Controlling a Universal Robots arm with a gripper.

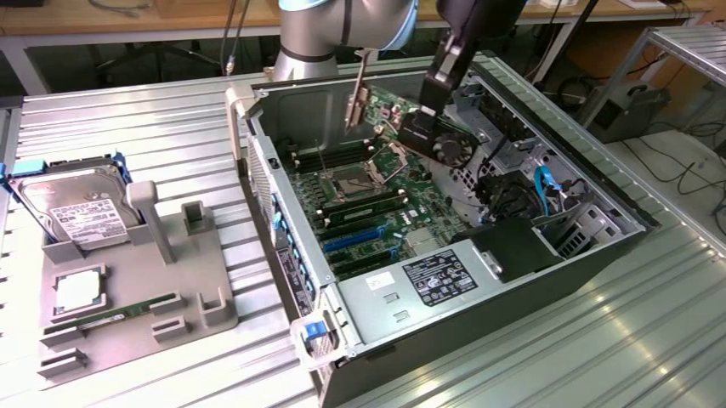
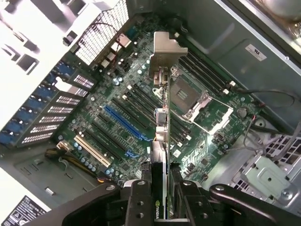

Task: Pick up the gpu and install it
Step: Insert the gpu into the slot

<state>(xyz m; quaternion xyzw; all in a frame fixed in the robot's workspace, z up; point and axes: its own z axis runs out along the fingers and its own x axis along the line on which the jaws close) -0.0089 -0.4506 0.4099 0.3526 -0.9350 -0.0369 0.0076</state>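
Note:
The gpu, a slim black card with a round fan and a silver end bracket, hangs in the air above the motherboard inside the open computer case. My gripper is shut on the card's top edge. In the wrist view the gpu runs edge-on away from my fingers, its bracket at the far end. It hovers over the motherboard, beside the blue slot and the CPU socket. The card touches no slot.
In the exterior view's left, a grey parts holder carries a silver hard drive, a chip and a green memory stick. The power supply sits at the case's near end. Cables lie by the drive bay.

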